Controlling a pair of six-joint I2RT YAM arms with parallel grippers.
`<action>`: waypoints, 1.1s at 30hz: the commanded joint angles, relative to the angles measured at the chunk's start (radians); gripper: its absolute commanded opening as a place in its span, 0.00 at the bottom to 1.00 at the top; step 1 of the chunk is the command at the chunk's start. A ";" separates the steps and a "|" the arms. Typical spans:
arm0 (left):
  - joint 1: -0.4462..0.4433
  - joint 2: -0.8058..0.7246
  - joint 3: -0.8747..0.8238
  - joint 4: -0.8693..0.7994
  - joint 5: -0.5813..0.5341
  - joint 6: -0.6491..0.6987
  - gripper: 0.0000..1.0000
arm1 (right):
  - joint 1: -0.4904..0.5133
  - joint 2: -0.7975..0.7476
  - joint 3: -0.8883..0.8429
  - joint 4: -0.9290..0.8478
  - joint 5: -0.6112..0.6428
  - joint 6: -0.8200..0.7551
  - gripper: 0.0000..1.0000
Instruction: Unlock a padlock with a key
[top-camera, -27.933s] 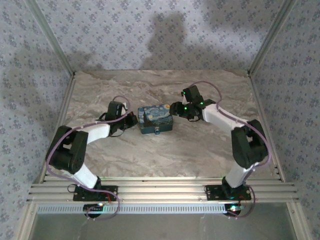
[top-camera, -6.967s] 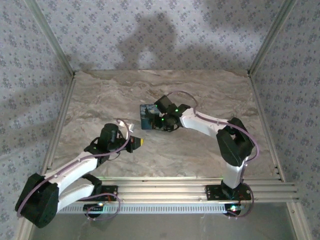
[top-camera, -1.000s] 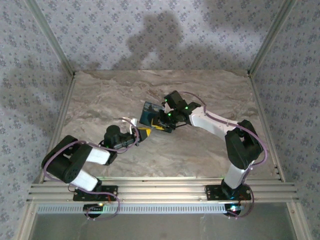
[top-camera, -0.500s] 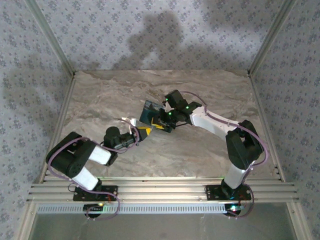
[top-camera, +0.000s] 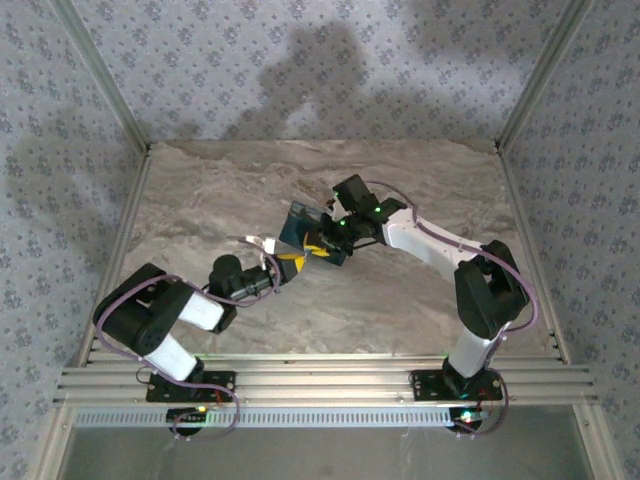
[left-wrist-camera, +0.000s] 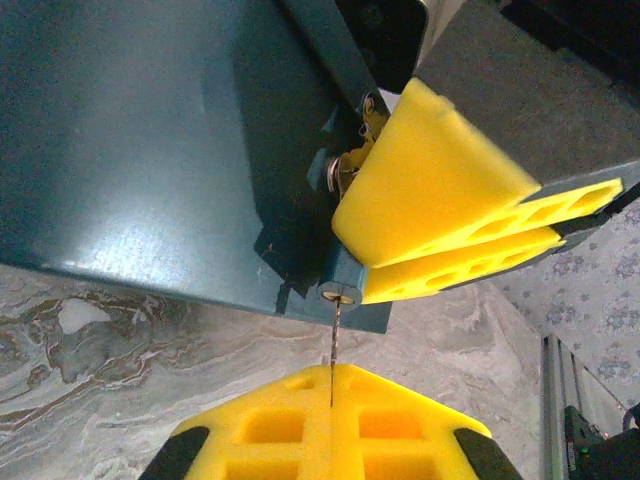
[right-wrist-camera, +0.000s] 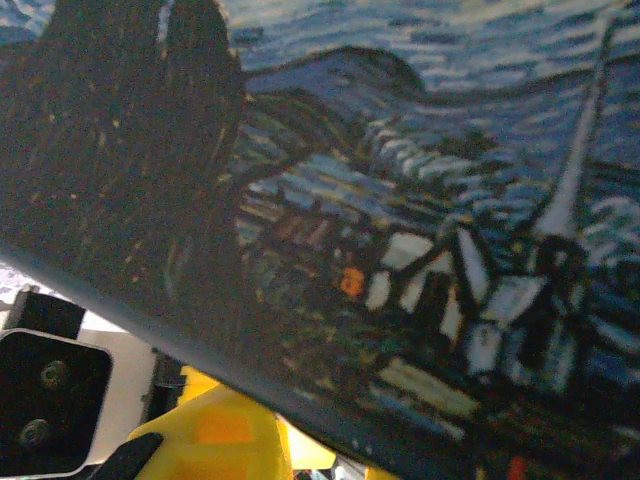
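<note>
Now left pincer (left-wrist-camera: 330, 388), clenching key (left-wrist-camera: 332, 345), has reached the padlock (top-camera: 297, 228) right pincer (top-camera: 321, 247) grips.

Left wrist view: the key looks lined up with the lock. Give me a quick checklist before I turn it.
1. Thin metal key held by left gripper: ok, jaws shut on it.
2. Key tip at the round silver keyhole on the dark teal padlock: ok.
3. Key fully seated: cannot tell, most of the blade is exposed.
4. Right gripper bracing the padlock: ok, clamped on its body beside the keyhole.
5. Clearance for the twist: cannot tell, the right gripper's yellow fingers sit very near the key.
</note>
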 joint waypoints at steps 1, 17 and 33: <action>-0.012 0.017 0.048 0.072 -0.020 0.019 0.00 | 0.035 -0.025 0.047 -0.013 -0.121 0.018 0.00; 0.018 -0.033 0.035 -0.004 0.000 0.020 0.00 | 0.028 -0.041 0.043 -0.103 -0.049 -0.049 0.00; 0.018 -0.099 -0.029 -0.006 -0.006 0.008 0.00 | -0.015 -0.047 0.041 -0.040 -0.006 -0.025 0.00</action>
